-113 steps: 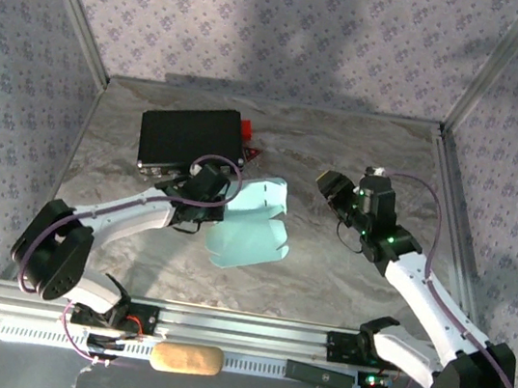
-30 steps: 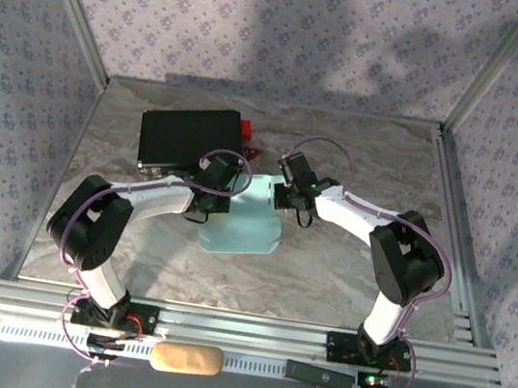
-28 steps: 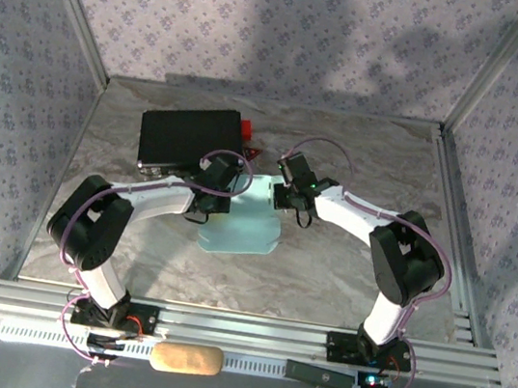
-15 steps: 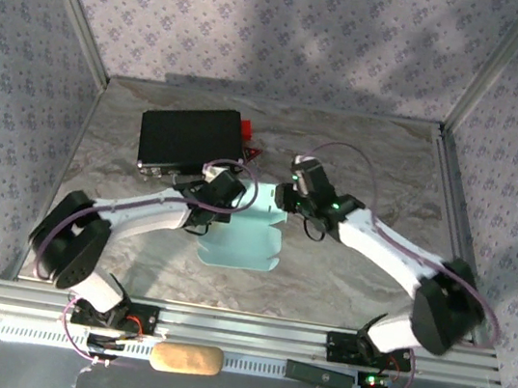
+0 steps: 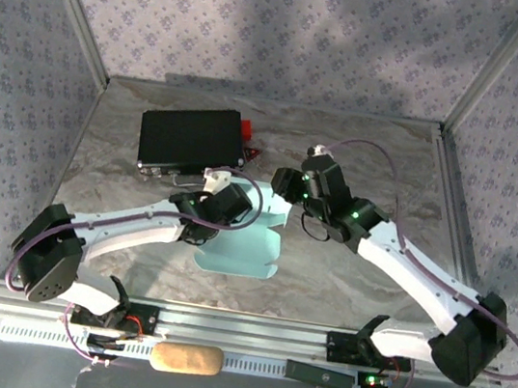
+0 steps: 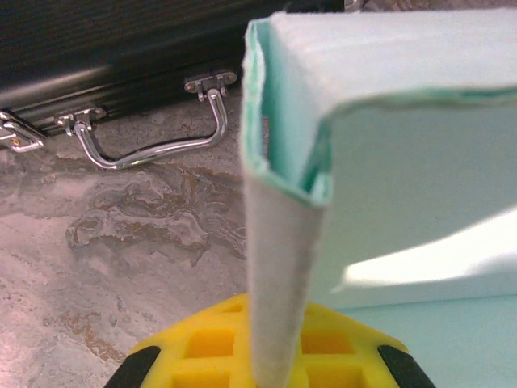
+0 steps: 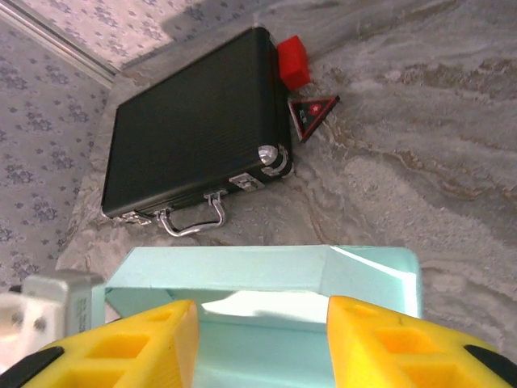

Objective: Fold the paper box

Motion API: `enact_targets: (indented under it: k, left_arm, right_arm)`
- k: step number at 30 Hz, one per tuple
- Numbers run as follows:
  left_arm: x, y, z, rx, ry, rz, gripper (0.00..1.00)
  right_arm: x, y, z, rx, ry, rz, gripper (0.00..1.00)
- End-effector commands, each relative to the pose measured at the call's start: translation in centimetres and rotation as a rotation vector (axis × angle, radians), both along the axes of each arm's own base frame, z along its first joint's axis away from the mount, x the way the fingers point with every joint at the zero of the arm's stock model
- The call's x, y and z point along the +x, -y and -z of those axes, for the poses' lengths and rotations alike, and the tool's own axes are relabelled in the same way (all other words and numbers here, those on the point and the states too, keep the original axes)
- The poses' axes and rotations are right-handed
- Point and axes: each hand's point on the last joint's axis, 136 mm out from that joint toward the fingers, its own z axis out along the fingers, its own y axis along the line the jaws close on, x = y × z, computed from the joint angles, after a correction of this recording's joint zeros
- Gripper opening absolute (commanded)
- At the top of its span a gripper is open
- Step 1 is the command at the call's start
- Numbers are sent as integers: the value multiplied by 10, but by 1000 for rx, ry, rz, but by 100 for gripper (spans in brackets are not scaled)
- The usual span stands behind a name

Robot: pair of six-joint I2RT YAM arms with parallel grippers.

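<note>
The right gripper (image 7: 260,311) has parted its jaws above the paper box (image 5: 236,249).

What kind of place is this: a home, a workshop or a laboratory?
Probably a laboratory test cell: a table walled by patterned panels in an aluminium frame, with two arms bolted to a rail.

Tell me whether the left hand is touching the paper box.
Touching. The left wrist view shows the left hand shut on an upright wall of the paper box, the card pinched between its yellow fingers.

Far left blocked: black case (image 5: 192,141) close behind paper box (image 5: 243,250); table (image 5: 390,165) open right.
</note>
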Motion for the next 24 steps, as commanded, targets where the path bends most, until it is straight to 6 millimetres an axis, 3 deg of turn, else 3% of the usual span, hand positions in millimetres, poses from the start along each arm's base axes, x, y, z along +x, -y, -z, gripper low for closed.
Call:
enact_targets:
  k: [1,14,24]
  left_arm:
    - [2,0,-29,-16,75,-34,0]
    - [-4,7,-37,-50,97,-26,0]
    - [-5,9,-41,-66,106,-20,0]
  right_arm:
    - [4,6,12,-12,-71,82,49]
    - [3,-5,42,41,-174,99,49]
    - [8,-13,41,152,-227,108,48]
